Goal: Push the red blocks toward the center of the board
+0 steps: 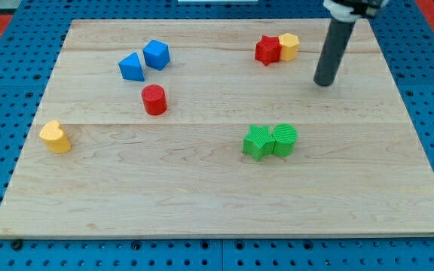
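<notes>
A red star-shaped block (267,50) sits near the view's top, right of centre, touching a yellow block (288,46) on its right. A red cylinder (154,99) stands left of centre. My tip (323,83) rests on the board to the right of and below the red star and yellow block, apart from them, far from the red cylinder.
Two blue blocks (132,68) (156,55) sit together at the upper left, just above the red cylinder. A yellow heart-shaped block (55,136) is near the left edge. Two green blocks (258,142) (284,139) touch each other right of centre. The wooden board (217,203) lies on a blue pegboard.
</notes>
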### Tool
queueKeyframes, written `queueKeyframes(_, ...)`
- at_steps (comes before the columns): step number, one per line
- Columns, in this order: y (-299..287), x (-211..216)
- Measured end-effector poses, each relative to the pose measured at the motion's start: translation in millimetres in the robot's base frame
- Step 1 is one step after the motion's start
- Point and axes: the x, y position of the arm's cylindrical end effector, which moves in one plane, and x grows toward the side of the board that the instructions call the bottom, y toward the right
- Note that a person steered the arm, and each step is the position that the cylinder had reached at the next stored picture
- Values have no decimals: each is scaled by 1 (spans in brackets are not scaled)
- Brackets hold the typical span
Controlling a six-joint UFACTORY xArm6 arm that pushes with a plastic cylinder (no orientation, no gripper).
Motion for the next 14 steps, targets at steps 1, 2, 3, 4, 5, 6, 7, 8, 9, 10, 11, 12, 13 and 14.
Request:
queueKeyframes(1, -12, -48)
queueKeyframes(2, -30, -93)
queueKeyframes(3, -86, -109)
queueKeyframes(4, -125, -78)
queueKeyframes(5, -96, -43)
queueKeyframes(6, -141, -22)
queueKeyframes(7, -212, -15)
queueKeyframes(8, -226, -4)
queueKeyframes(9, -194, -5)
queueKeyframes(10, -167, 11)
queueKeyframes(11, -218, 26)
queueKeyframes(12, -238, 28)
queueKeyframes(13, -226, 33)
queueKeyframes(14, -294, 26)
